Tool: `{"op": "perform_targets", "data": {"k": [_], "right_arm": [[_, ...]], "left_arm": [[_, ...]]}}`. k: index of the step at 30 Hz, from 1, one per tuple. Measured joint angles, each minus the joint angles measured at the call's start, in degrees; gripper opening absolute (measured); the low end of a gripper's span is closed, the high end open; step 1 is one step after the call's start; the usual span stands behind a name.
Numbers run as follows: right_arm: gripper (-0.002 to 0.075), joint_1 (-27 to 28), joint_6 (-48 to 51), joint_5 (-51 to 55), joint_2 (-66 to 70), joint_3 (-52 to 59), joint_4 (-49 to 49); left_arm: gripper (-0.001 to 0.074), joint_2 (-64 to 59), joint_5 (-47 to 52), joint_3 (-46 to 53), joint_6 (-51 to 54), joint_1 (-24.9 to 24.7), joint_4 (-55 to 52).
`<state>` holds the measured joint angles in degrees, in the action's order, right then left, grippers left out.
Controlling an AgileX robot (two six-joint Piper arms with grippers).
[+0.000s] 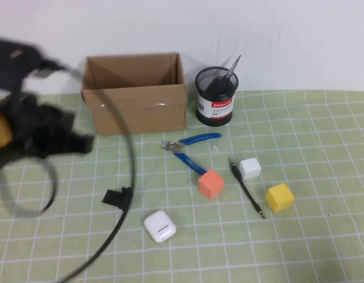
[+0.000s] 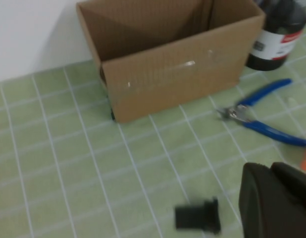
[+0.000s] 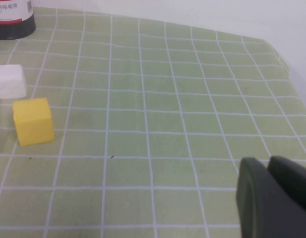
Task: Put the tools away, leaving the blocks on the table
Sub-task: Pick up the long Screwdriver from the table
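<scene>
The blue-handled pliers (image 1: 191,150) lie open on the green grid table (image 1: 323,130), in front of the cardboard box; they also show in the left wrist view (image 2: 264,116). The thin black precision screwdriver (image 1: 247,188) lies between the orange block (image 1: 211,184), the white block (image 1: 250,168) and the yellow block (image 1: 280,197). A thick black-handled screwdriver (image 1: 224,82) stands in the mesh cup. The scissors are out of view. My left gripper (image 1: 83,143) (image 2: 272,168) is shut and empty, blurred, above the mat left of the box front. My right gripper (image 3: 267,161) is shut and empty, low over bare mat right of the yellow block (image 3: 33,120).
An open cardboard box (image 1: 135,97) stands at the back, with a black mesh cup (image 1: 216,96) to its right. A white earbud case (image 1: 159,226) and a small black bracket (image 1: 117,196) lie near the front. A black cable (image 1: 126,177) loops over the mat on the left.
</scene>
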<state>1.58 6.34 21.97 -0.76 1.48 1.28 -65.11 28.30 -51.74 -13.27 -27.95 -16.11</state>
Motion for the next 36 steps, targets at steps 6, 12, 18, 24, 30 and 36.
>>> {"op": "perform_targets", "data": {"k": [6,12,18,24,30,36], "right_arm": [[-0.0007,0.0,0.0,0.0,0.0,0.0,0.0],[-0.0008,0.0,0.0,0.0,0.0,0.0,0.0],[-0.0008,0.0,0.0,0.0,0.0,0.0,0.0],[-0.0008,0.0,0.0,0.0,0.0,0.0,0.0],[-0.0008,0.0,0.0,0.0,0.0,0.0,0.0],[-0.0008,0.0,0.0,0.0,0.0,0.0,0.0]], "left_arm": [[-0.0001,17.5,2.9,10.2,0.1,0.0,2.1],[-0.0001,29.2,13.1,15.5,-4.8,0.0,2.3],[-0.0001,32.5,20.5,16.3,-8.2,0.0,1.2],[-0.0002,33.0,19.8,16.7,-8.9,0.0,-1.0],[-0.0002,37.0,9.0,21.4,-10.6,0.0,-6.3],[-0.0003,48.4,-6.4,28.9,-1.0,4.1,-2.9]]}}
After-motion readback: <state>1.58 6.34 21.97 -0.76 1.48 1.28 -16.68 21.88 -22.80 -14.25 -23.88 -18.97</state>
